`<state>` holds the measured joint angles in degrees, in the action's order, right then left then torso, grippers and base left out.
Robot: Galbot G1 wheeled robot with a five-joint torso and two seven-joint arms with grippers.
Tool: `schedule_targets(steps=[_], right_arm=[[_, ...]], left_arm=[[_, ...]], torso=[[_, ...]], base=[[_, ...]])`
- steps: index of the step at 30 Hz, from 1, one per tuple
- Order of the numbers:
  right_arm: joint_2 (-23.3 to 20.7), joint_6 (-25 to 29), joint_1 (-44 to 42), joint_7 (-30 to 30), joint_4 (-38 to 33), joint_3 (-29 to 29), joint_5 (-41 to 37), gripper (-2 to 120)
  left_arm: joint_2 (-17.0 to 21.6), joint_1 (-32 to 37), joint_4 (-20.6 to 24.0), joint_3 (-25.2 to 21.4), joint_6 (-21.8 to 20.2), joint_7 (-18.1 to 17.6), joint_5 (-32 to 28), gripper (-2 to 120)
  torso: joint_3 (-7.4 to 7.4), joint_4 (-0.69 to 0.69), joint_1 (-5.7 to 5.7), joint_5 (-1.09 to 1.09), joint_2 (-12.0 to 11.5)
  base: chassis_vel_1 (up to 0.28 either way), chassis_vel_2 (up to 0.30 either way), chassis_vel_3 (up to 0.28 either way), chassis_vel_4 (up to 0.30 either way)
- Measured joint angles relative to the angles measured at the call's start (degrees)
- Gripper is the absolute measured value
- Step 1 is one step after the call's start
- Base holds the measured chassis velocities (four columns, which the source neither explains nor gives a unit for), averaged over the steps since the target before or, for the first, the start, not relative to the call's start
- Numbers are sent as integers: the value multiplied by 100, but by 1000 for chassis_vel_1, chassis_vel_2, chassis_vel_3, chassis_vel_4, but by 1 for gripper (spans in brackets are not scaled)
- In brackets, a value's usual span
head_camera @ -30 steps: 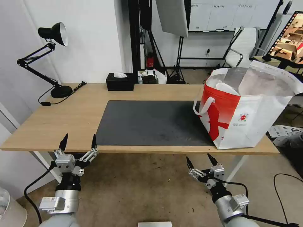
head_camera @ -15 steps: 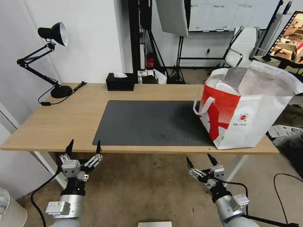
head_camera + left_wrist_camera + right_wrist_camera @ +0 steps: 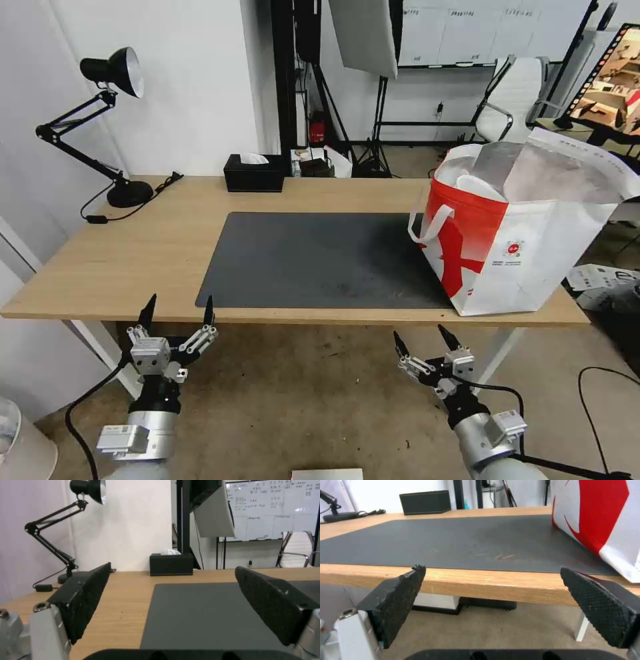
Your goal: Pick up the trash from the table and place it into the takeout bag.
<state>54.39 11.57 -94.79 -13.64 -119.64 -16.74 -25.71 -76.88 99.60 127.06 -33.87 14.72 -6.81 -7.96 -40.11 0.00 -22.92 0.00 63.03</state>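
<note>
An office or lab used as a studio: a whiteboard [image 3: 460, 30] covered in writing on the back wall, a white office chair [image 3: 517, 97], light stands and tripods [image 3: 380, 113], a bare concrete floor [image 3: 307, 393], a wooden tabletop [image 3: 160, 247] with a desk lamp [image 3: 100, 120].

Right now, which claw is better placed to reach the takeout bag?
Right. The right claw hangs open below the table edge, near the bag; the left claw, also open, sits farther off, by the mat.
</note>
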Motion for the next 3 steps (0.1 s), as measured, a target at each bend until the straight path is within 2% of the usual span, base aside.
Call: schedule_targets(steps=[3], right_arm=[[0, 0, 0, 0, 0, 0, 0, 100]], left_arm=[[1, -1, 0, 1, -1, 0, -2, 100]], torso=[[0, 0, 0, 0, 0]], base=[[0, 0, 0, 0]])
